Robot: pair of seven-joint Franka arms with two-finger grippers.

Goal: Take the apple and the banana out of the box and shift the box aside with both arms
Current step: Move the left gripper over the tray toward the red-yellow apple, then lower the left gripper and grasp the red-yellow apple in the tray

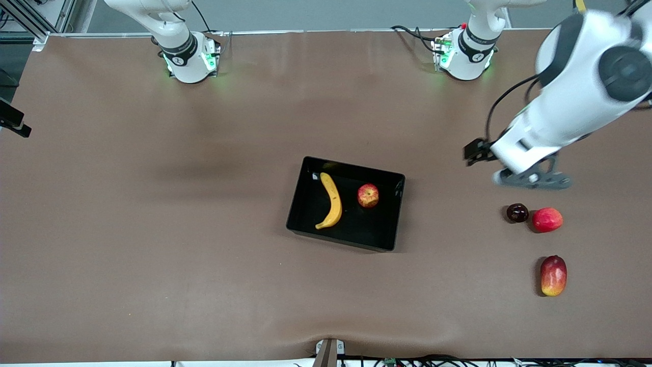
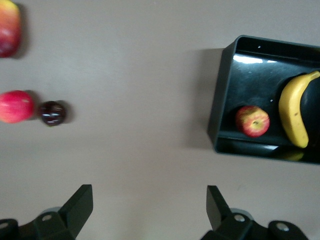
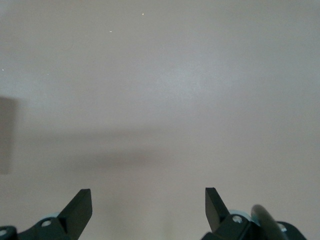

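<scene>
The black box (image 1: 340,239) lies at the table's middle. The yellow banana (image 1: 332,201) and the red-and-yellow apple (image 1: 368,195) lie inside it, apart from each other. The left wrist view shows the box (image 2: 220,100), banana (image 2: 292,112) and apple (image 2: 252,121) too. My left gripper (image 1: 532,178) is up in the air toward the left arm's end of the table, open and empty (image 2: 150,200), over bare table between the box and the loose fruits. My right gripper (image 3: 148,200) is open and empty over bare table; it is out of the front view.
A small dark maroon fruit (image 1: 517,212) and a round red fruit (image 1: 547,219) lie side by side toward the left arm's end. A red-yellow mango (image 1: 553,275) lies nearer the front camera. The left wrist view shows the maroon fruit (image 2: 52,113), red fruit (image 2: 15,106) and mango (image 2: 9,27).
</scene>
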